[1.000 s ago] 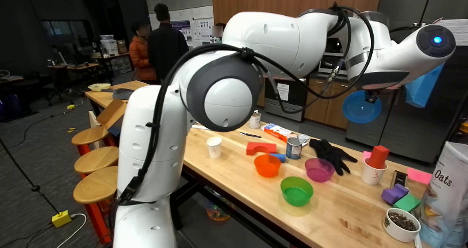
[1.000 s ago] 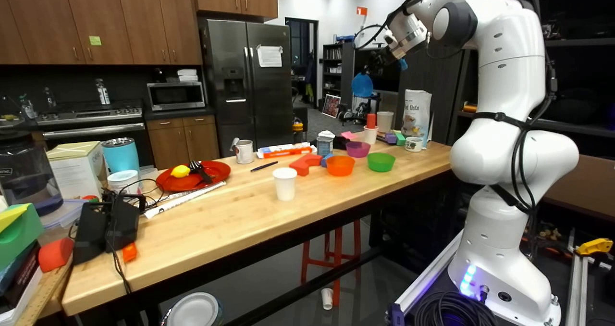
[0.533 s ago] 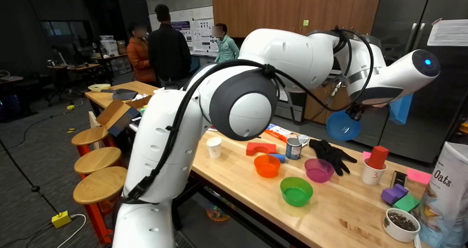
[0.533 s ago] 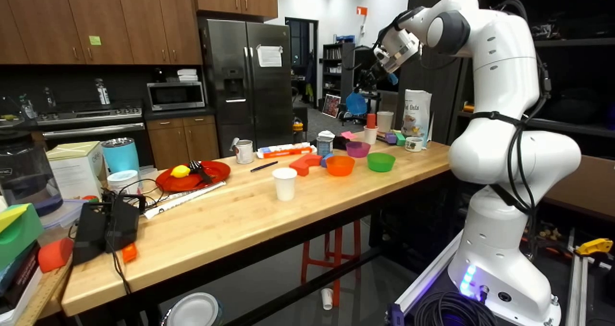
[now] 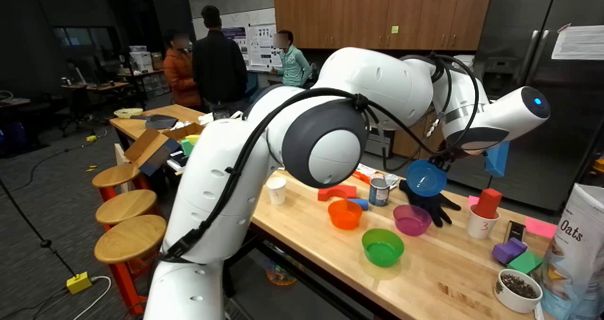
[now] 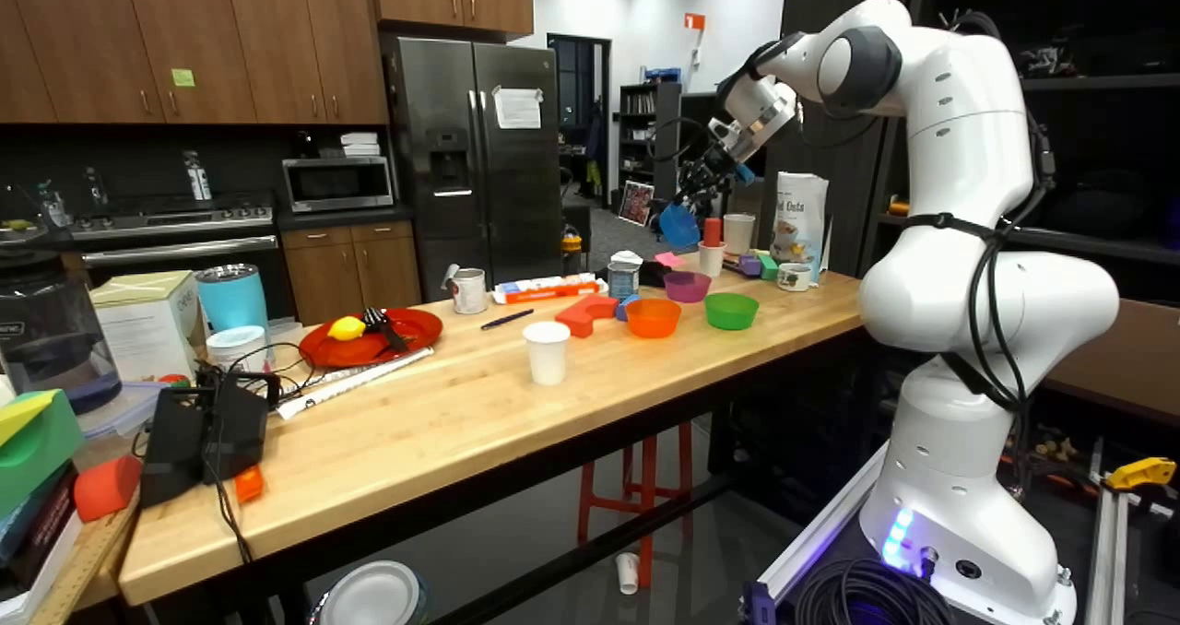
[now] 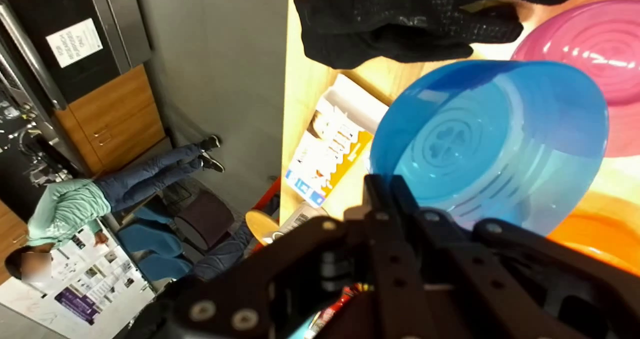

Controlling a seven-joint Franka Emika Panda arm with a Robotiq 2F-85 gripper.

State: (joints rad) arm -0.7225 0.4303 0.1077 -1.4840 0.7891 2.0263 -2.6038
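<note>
My gripper [image 7: 387,181] is shut on the rim of a translucent blue bowl [image 7: 452,134]. In both exterior views the gripper [image 5: 440,162] [image 6: 693,182] holds the bowl [image 5: 426,178] [image 6: 679,226] tilted above the table. In the wrist view the bowl's inside faces the camera. Below and around it are a black glove [image 7: 380,24], a magenta bowl [image 7: 595,49] and an orange bowl [image 7: 605,236]. An exterior view also shows a green bowl [image 5: 383,248] nearer the front edge, beside the magenta bowl [image 5: 412,219] and orange bowl [image 5: 345,214].
A cup with a red block [image 5: 480,225], an oats bag [image 5: 568,258] and a white ramekin [image 5: 518,291] stand at one end. A metal can [image 5: 379,191], red arch block [image 5: 336,191], blue cylinder [image 5: 361,203], white cup [image 5: 276,191] and box [image 7: 325,154] are also on the table.
The arm has lowered, carrying the blue bowl down and to the left in both exterior views. The bowl now overlaps the glove in an exterior view. The things on the table have not moved.
</note>
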